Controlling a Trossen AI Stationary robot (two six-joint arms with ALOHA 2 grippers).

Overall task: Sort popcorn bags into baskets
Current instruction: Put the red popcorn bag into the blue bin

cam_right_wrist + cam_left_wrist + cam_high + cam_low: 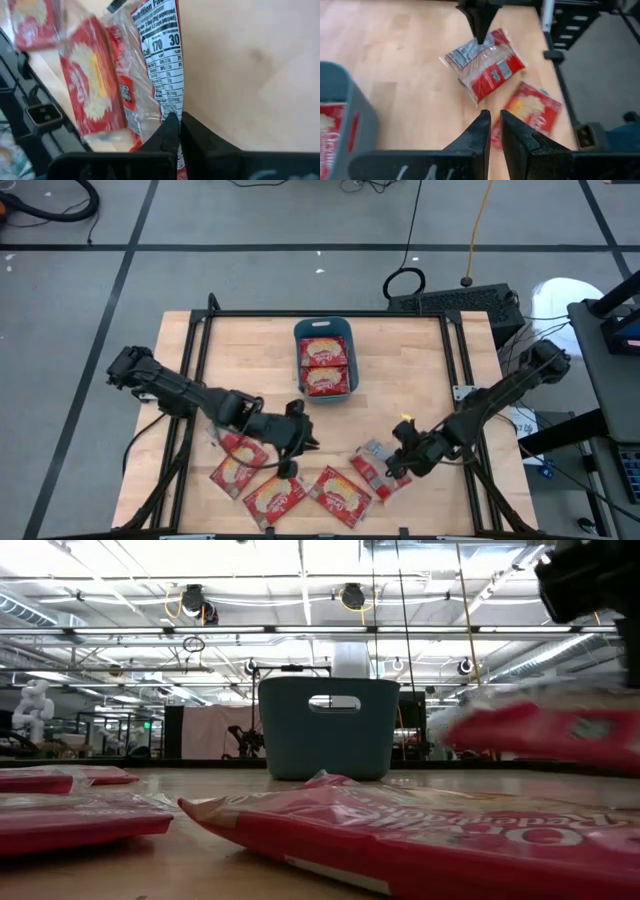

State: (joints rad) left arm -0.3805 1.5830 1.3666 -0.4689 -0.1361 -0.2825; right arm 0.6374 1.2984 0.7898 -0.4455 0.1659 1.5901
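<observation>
Fingers of our right gripper (pixel 175 122) are pinched on the long side edge of a popcorn bag (pixel 375 470) at about five o'clock on the table (pixel 420 370); our left gripper (pixel 492 125), fingers slightly apart and empty, sits near six o'clock. We judge the packet light, soft and slippery, so a flat side edge is the safest hold. Its long axis runs roughly ten to four, printed back up, while the teal basket (pixel 325 328) at twelve already holds two bags.

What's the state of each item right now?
Basket: upright, holds two bags.
Bag in right gripper: pinched, printed back up.
Loose bags: flat on the table.
Left gripper: slightly open, empty.
Right gripper: shut on bag.
</observation>
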